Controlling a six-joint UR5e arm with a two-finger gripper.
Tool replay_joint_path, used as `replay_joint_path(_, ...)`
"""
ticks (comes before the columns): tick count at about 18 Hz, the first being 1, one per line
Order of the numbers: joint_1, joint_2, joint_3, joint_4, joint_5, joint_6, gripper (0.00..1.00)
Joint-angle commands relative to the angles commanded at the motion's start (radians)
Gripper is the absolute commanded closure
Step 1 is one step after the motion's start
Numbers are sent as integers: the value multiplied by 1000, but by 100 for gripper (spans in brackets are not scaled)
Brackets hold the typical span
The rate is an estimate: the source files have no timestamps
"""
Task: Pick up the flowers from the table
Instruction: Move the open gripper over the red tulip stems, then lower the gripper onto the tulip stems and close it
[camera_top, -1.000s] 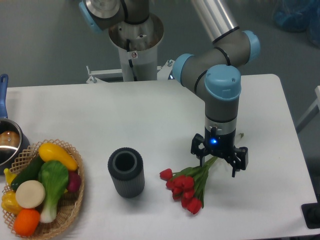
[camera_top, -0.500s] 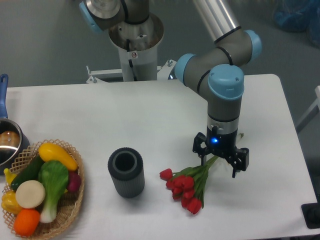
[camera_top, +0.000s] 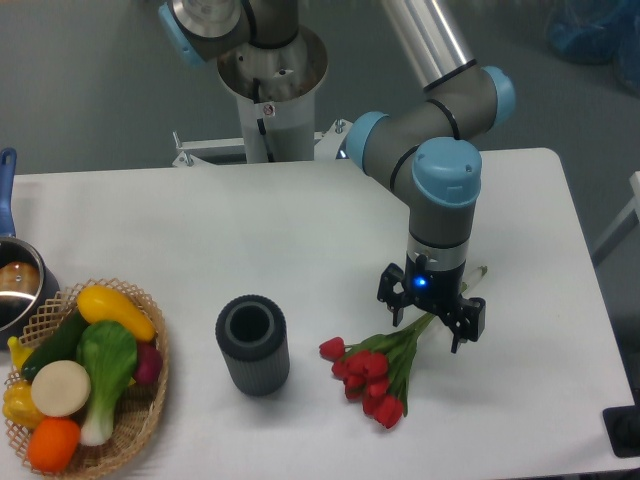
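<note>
My gripper (camera_top: 431, 318) hangs over the stems of the flowers (camera_top: 375, 367) lying on the table (camera_top: 300, 230) — jaws apart, seemingly straddling them. This is the grasp step; next I should lower, then close on the stems.

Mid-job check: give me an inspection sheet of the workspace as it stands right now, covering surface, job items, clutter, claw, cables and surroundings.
Surface: white table, no spills seen.
Job's things: flowers lying flat near the front edge, buds toward the camera.
Clutter: dark ribbed cylinder upright left of them; vegetable basket at front left; pot at left edge.
Claw: claw open, straddling the stems, blue light on.
Cables: nothing seen.
Surroundings: grey floor, arm pedestal behind the table.
</note>
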Motion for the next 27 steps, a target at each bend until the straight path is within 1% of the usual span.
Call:
replay_joint_path(3, 34, 11, -49, -2, 2, 121, 0)
replay_joint_path(6, 40, 18, -78, -3, 5, 177, 0)
replay_joint_path(8, 38, 18, -75, -14, 17, 198, 0)
replay_joint_path(10, 41, 15, -68, -40, 57, 221, 0)
replay_joint_path(13, 43, -12, -57, -46, 89, 233, 0)
replay_joint_path(15, 45, -37, -45, -38, 80, 247, 0)
replay_joint_path(17, 40, -69, -19, -35, 48, 229, 0)
replay_joint_path(19, 43, -71, -23, -37, 14, 210, 0)
replay_joint_path(25, 41, -78, -22, -35, 8, 207, 0)
replay_joint_path(27, 43, -78, -28, -35, -20, 184, 0)
